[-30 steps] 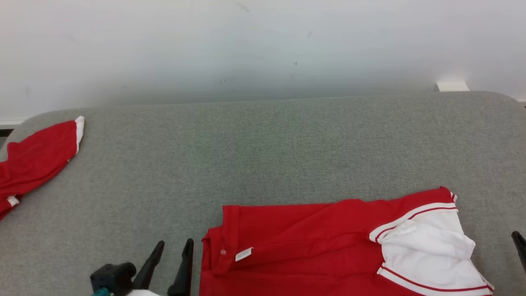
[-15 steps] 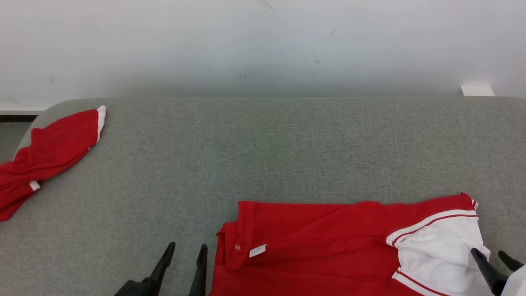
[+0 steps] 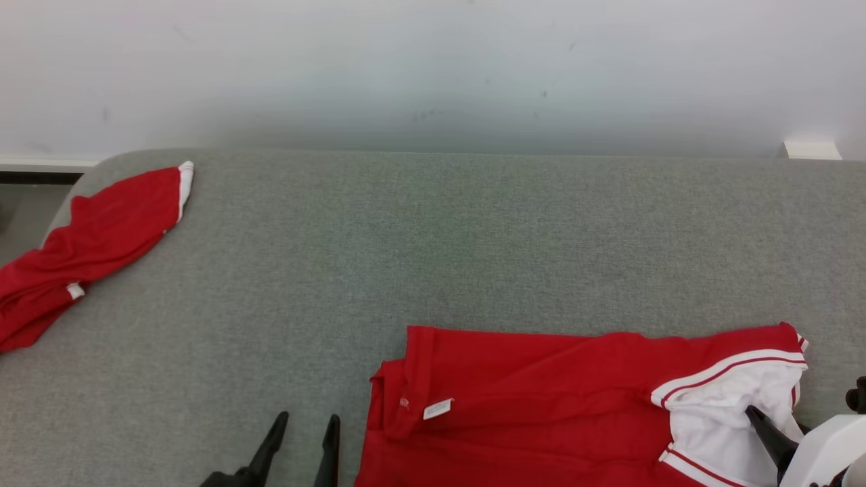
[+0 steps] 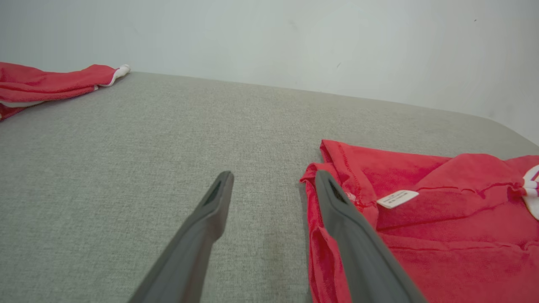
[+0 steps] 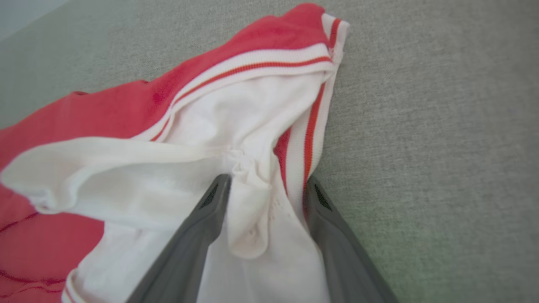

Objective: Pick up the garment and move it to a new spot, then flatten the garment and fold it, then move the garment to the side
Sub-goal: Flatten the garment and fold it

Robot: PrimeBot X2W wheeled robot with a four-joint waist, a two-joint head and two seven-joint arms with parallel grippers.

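The garment (image 3: 541, 399), red with a white, red-striped panel, lies on the grey padded surface (image 3: 440, 237) at the lower right of the head view. My left gripper (image 3: 305, 419) is open just left of the garment's folded left edge. In the left wrist view, the left gripper (image 4: 273, 176) has its right finger over the hem of the garment (image 4: 421, 227), near a white label. My right gripper (image 3: 778, 419) is at the white panel. In the right wrist view, the right gripper (image 5: 268, 181) is open, its fingers straddling a bunched fold of the garment's white fabric (image 5: 236, 109).
A second red garment (image 3: 88, 237) with white trim lies crumpled at the far left edge of the surface, also seen as the second red garment (image 4: 50, 82) from the left wrist. A pale wall rises behind the surface. A small white block (image 3: 812, 149) sits at the back right.
The head camera has shifted, sliding the whole scene. My right gripper has come in from the right edge onto the white panel, fabric now between its fingers. The left gripper stays beside the left hem.
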